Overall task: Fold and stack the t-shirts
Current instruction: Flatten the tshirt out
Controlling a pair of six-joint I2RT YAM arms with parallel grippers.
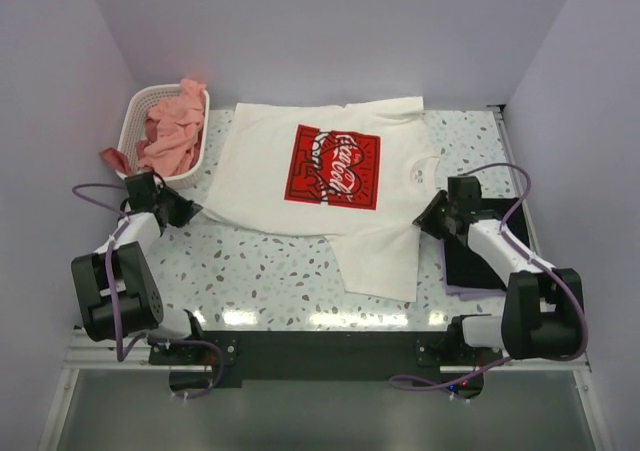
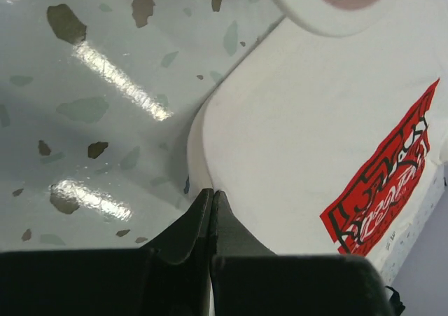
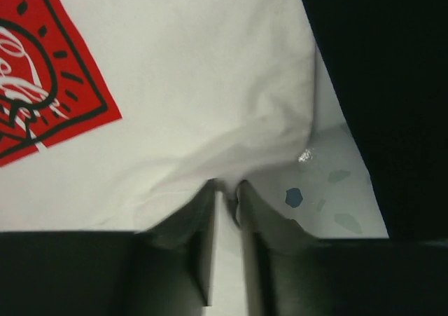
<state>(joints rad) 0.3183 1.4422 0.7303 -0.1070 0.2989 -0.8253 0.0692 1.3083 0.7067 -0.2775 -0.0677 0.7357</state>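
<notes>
Left arm: reached forward from its base to the near-left hem corner of the white t-shirt (image 1: pixel 270 171), wrist angled down and towards the cloth. Left gripper (image 1: pixel 193 211): fingers pressed flat together, tips at the hem, whose edge rose in a small lifted curl to meet them; it appeared pinched between them. Right arm: bent inward from its base, wrist pointing at the opposite side of the white t-shirt, just below the collar end. Right gripper (image 1: pixel 424 221): fingers drawn close with a strip of white cloth caught between them, creases fanning out from the tips. White t-shirt: spread flat and face up in the middle of the speckled table (image 1: pixel 270 271), red square print (image 1: pixel 338 166) uppermost, one sleeve lying towards the near edge, the other towards the far wall. Black t-shirt (image 1: pixel 470 261): folded flat, just right of the white t-shirt, under the right forearm, with a thin strip of lilac cloth (image 1: pixel 452 291) showing beneath its near edge. White basket (image 1: pixel 140 106): at the far-left corner of the white t-shirt, its rim close to the cloth. Pink t-shirts (image 1: pixel 170 136): heaped inside the basket, one fold hanging over the side away from the white t-shirt.
</notes>
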